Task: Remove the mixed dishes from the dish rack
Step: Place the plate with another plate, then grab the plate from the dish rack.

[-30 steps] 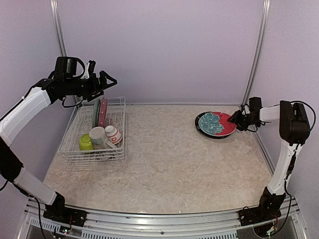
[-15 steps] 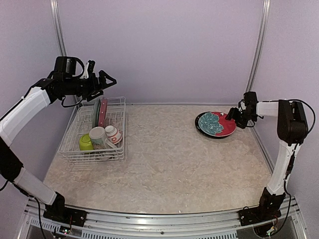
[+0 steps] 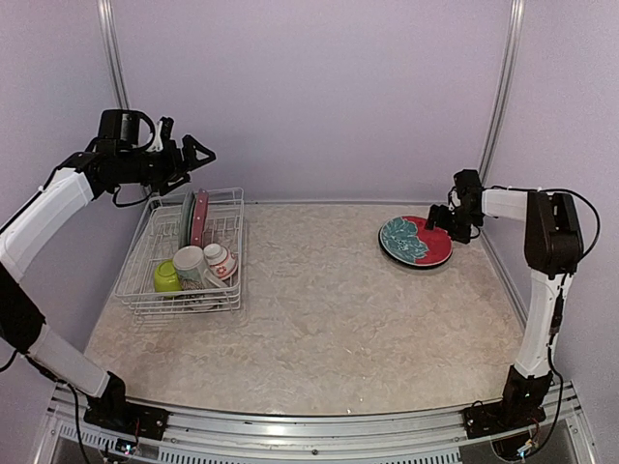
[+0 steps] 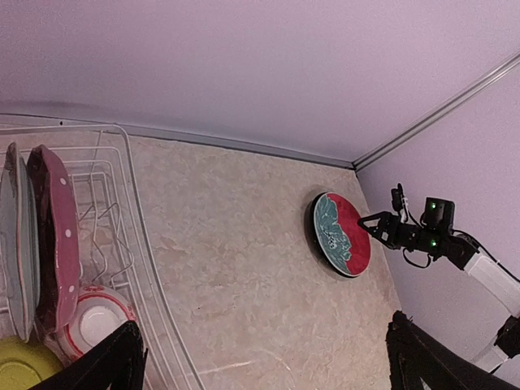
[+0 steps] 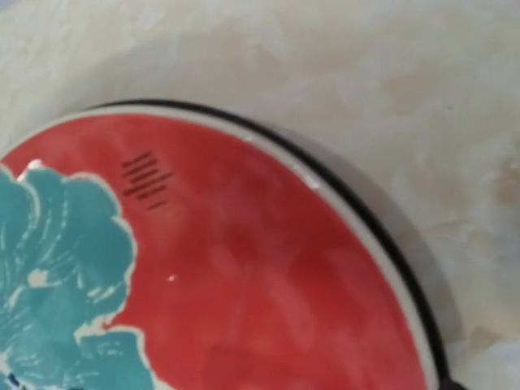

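Unloading looks underway: the red flower plate [image 3: 416, 242] lies flat at the right of the table [image 3: 329, 319], right gripper [image 3: 437, 217] at its rim with jaws unreadable, while the left gripper [image 3: 189, 138] hovers spread wide above the dish rack [image 3: 184, 307], likely targeting its upright plates [image 3: 198, 217].

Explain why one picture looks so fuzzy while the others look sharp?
Right wrist view: the camera sits very close to the red plate, so everything is soft, with tiny glints on its rim. Top external view: sharp and evenly lit, the dish rack crisp. Left wrist view: distance crisp, but the left end effector shows only dark, blurred fingers.
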